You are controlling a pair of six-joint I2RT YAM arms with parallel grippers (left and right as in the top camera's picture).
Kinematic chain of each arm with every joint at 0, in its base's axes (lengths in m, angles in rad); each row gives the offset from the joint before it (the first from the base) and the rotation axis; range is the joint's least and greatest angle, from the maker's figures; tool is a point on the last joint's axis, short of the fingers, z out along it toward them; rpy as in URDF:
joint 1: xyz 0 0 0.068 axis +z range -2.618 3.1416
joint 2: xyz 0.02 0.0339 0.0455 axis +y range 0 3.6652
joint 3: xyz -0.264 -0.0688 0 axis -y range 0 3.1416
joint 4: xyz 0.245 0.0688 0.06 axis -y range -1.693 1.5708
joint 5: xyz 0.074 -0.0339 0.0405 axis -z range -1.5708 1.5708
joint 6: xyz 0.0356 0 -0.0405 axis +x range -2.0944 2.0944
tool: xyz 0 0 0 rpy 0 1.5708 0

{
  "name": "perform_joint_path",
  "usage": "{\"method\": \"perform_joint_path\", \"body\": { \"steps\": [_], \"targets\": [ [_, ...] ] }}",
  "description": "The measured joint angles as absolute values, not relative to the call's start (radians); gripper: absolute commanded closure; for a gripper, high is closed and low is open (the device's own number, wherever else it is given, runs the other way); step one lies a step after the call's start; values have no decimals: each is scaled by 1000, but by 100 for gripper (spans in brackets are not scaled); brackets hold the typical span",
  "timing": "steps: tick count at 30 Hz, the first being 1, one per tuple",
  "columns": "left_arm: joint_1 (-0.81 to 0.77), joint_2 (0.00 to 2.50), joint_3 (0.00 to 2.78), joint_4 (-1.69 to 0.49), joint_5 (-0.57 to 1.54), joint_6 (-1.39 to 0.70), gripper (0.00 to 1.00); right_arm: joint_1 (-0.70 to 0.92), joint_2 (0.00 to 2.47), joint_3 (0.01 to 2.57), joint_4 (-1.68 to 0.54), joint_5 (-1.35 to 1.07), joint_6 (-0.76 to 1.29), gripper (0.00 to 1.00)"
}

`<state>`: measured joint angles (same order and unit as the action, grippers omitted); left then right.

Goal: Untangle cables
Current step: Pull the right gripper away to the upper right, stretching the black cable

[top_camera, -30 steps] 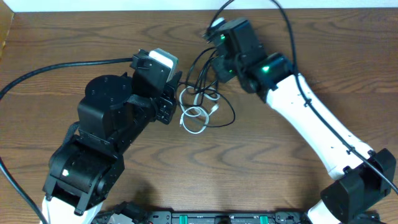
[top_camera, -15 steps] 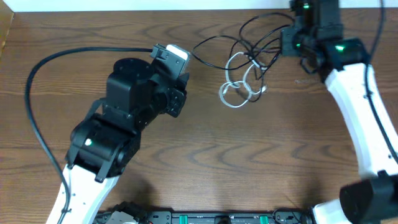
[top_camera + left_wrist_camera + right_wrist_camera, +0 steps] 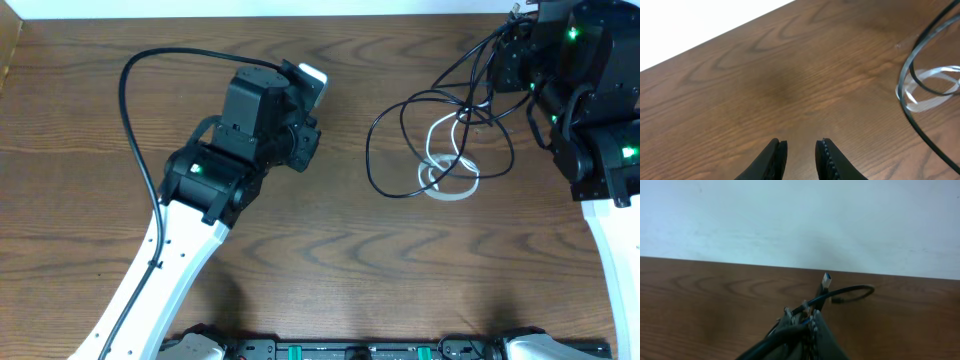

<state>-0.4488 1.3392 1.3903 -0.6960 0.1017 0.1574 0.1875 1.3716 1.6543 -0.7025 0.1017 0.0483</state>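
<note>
Evidently the black cable (image 3: 368, 158) is the one being worked. It spreads in several wide loops over the right half of the table (image 3: 300, 260) and rises toward the far right corner. There the right gripper (image 3: 515, 65) has its jaws pressed tight on a bunch of its strands. The right wrist view shows the pinch up close (image 3: 807, 327), with a small plug end (image 3: 826, 280) sticking up just past the fingertips. Holding the cord high and toward the back looks meant to draw the loops out of the knot.

The white cable (image 3: 447, 190) hangs in the air in a small coil under the lower black loops. At least one black strand crosses it, so the two are not yet separate.

The left gripper (image 3: 305, 150) hangs over bare wood well apart from both cords. Its jaws stand a little apart and hold nothing, as the left wrist view confirms (image 3: 801, 152). From there the black loop (image 3: 902, 87) and the white coil (image 3: 920, 97) sit off to its right, so it seems placed to come in and pin or take the white cord.

The right gripper is close to the table's far edge, which leaves little room to pull further back. The centre and the near side of the table are open, and that is the better room for spreading the cords.
</note>
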Motion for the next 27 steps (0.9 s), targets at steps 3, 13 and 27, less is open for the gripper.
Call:
{"method": "perform_joint_path", "body": {
  "steps": [3, 13, 27],
  "targets": [
    [-449, 1355, 1390, -692, 108, 157, 75, 187, 1374, 1654, -701, 98, 48, 99],
    [-449, 1356, 1390, -564, 409, 156, 58, 187, 1385, 1654, -694, 36, 48, 99],
    [-449, 1497, 1390, -479, 665, 296, 2, 235, 1387, 1654, -694, -30, 40, 99]
  ]
}}
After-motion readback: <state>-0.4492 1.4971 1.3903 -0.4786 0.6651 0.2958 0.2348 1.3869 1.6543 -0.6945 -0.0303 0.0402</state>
